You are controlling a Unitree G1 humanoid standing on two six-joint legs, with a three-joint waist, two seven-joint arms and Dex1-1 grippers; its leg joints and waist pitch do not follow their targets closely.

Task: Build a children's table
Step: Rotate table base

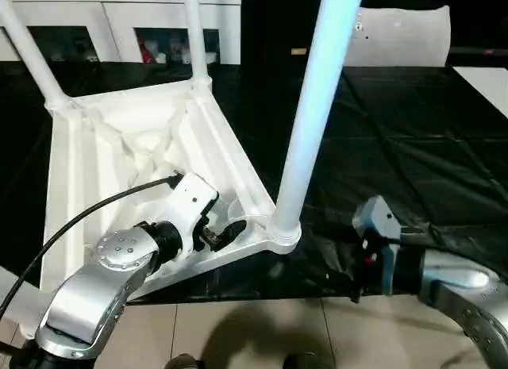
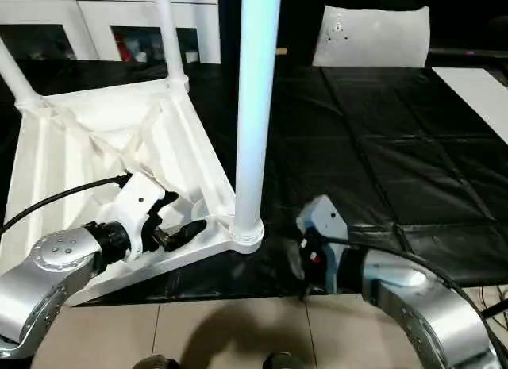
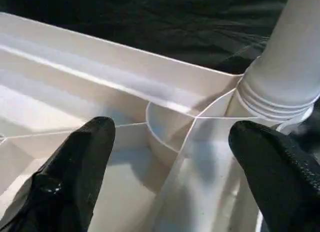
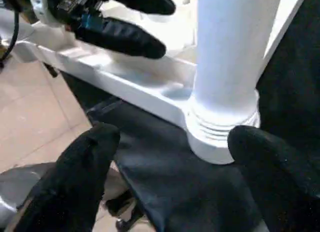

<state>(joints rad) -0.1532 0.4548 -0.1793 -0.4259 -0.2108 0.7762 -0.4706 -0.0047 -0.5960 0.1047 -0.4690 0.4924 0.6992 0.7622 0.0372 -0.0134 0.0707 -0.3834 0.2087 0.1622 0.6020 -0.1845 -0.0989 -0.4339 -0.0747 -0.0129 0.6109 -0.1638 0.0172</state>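
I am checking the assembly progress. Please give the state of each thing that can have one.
tabletop: upside down on the black cover, ribbed side up.
near leg: upright in its corner socket.
other three legs: upright in their sockets.
left gripper: open, over the ribs, holding nothing.
right gripper: open, beside the near leg's base, holding nothing.

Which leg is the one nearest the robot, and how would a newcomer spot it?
Start at the white tabletop lying ribbed side up on the black-covered table. Four legs stand in its corner sockets; go to the right corner at the table's front edge. That leg rises between the left tool and right tool, looking thickest.
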